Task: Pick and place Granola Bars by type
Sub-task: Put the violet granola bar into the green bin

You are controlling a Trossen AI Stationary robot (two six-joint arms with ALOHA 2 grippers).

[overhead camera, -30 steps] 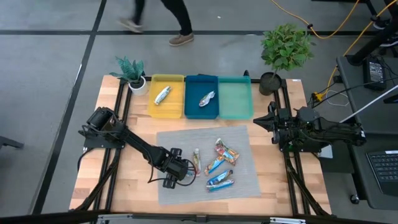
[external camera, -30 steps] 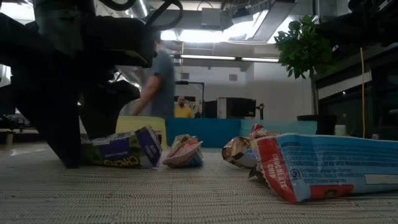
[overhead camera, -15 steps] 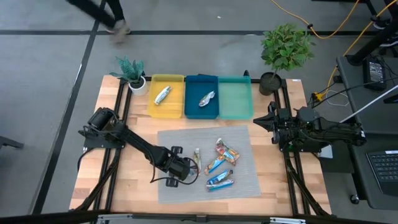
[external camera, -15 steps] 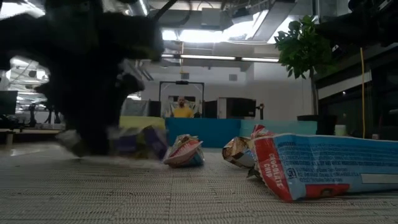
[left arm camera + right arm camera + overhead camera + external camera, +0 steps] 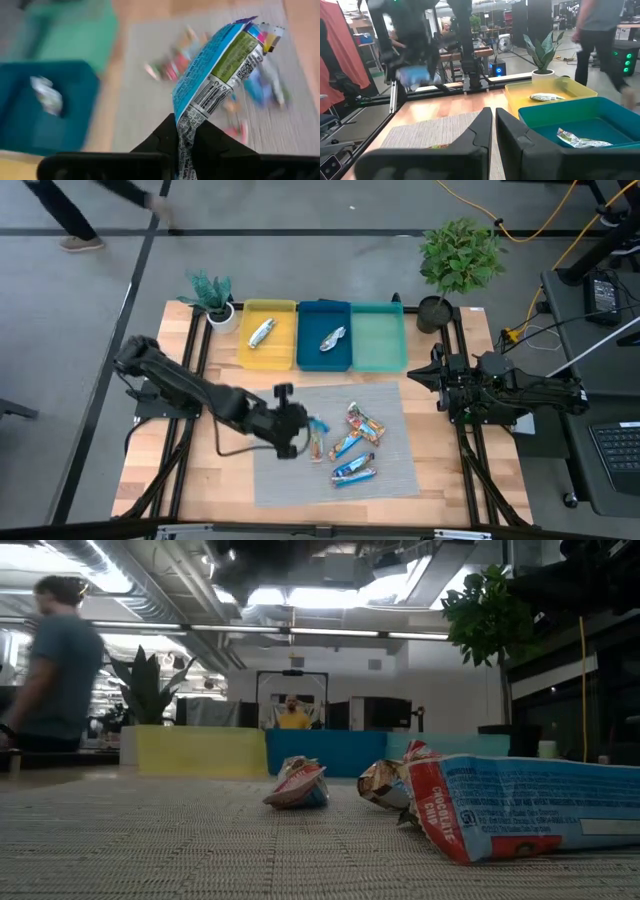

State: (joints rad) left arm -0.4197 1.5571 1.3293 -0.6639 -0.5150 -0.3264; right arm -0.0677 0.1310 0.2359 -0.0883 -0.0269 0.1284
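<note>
Yellow tray [image 5: 268, 335] and blue tray [image 5: 324, 336] each hold seemingly one silver bar.

Grey mat [image 5: 300, 480]: lower-left part bare, open to approach. Mat centre-right crowded by loose granola bars [image 5: 352, 445]. Left gripper [image 5: 305, 430], lifted at mat's centre-left and clamped on a blue bar [image 5: 215, 70], blocks that side. Yellow tray [image 5: 283, 355] and blue tray [image 5: 310, 350] each hold one wrapper; teal tray [image 5: 380, 340] bare. Potted plants at upper-left [image 5: 210, 295] and upper-right [image 5: 458, 260] corners flank the tray row. Right gripper [image 5: 492, 120] parked at the right edge.
</note>
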